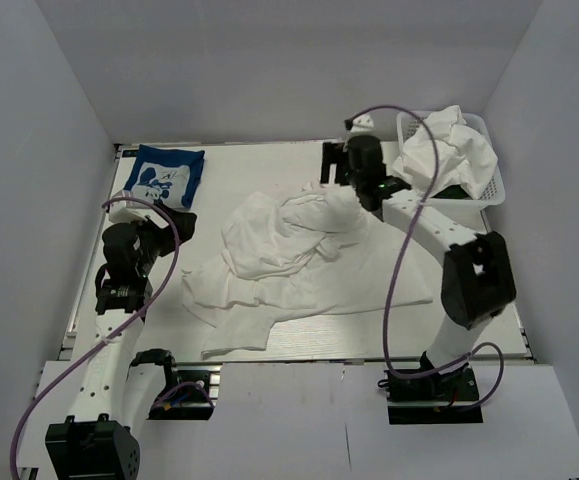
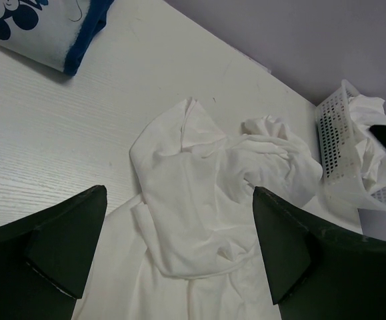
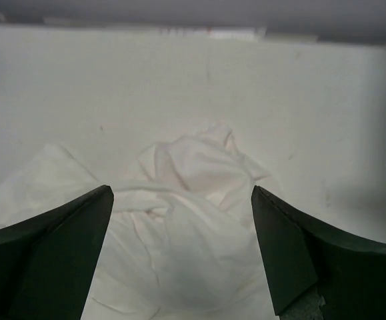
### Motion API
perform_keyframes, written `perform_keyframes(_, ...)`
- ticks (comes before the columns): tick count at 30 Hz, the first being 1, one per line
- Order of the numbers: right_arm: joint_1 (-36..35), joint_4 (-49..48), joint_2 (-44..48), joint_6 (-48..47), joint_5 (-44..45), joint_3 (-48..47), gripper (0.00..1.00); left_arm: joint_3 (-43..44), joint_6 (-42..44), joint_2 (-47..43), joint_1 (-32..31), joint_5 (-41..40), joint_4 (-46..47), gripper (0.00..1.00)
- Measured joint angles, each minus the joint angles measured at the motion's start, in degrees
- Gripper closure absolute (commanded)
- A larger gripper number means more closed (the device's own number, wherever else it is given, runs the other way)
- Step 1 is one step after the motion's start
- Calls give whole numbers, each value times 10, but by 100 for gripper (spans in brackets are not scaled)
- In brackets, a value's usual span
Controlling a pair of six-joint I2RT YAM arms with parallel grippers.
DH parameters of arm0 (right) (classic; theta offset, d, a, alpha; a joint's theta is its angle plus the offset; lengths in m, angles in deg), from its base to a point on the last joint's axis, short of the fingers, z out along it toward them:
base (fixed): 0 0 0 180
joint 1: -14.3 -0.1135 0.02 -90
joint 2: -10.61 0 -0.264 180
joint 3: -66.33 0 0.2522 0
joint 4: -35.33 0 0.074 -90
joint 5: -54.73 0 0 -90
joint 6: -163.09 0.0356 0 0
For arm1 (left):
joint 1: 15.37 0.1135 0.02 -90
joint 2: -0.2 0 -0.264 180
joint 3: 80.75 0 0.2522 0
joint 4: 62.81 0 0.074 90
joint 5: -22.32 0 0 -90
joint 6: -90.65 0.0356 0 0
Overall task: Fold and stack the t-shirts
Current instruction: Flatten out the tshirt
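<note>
Your white t-shirt [image 1: 289,260] lies crumpled mid-table, not yet flattened. The navy t-shirt [image 1: 166,175] sits folded at the far-left corner, probably as the stack's base. Right gripper [image 3: 181,193] hangs spread over the bunch, left gripper [image 2: 179,192] spread too, both empty.

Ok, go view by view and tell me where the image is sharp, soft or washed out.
Top external: even light, sharp, but the white t-shirt nearly merges with the pale table. Left wrist: crisp, table grain shows, its dark fingers lack detail. Right wrist: soft and hazy, the shirt's folds faint.
</note>
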Motion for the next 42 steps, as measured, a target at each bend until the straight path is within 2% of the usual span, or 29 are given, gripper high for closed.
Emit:
perform_keyframes(6, -38, 35, -136, 39, -3, 18, 10, 1, -3, -4, 0, -11, -8, 0)
perform_keyframes(8, -44, 54, -162, 45, 2, 19, 16, 1, -4, 0, 0, -10, -5, 0)
perform_keyframes(11, -51, 66, -177, 46, 27, 12, 40, 1, -5, 12, 0, -10, -5, 0)
perform_keyframes(12, -55, 73, -179, 44, 43, 4, 66, 2, -5, 16, 0, -11, -7, 0)
perform_keyframes(13, -58, 82, -180, 38, 57, -6, 83, 2, -5, 21, 0, -12, -10, 0)
perform_keyframes(14, -61, 88, -180, 38, 68, -16, 95, 3, -5, 25, 0, -13, -14, 0)
perform_keyframes(15, -62, 93, -180, 35, 80, -28, 100, 4, -5, 28, 0, -13, -18, 0)
perform_keyframes(20, -68, 96, -158, 17, 97, -47, 100, 7, -5, 29, 0, -23, -31, 0)
perform_keyframes(24, -68, 99, -105, -3, 89, -59, 100, 7, -6, 25, 0, -30, -41, 0)
perform_keyframes(28, -67, 101, -46, -23, 72, -113, 100, 7, -7, 18, 0, -33, -40, 0)
perform_keyframes(34, -55, 108, -13, -65, 79, -273, 100, 7, -10, 15, 0, -34, -40, 0)
perform_keyframes(39, -31, 92, -23, -127, 148, -399, 100, 7, -11, 30, 0, -36, -40, 0)
perform_keyframes(42, -3, 47, -55, -185, 195, -473, 100, 10, -10, 46, 0, -41, -40, 0)
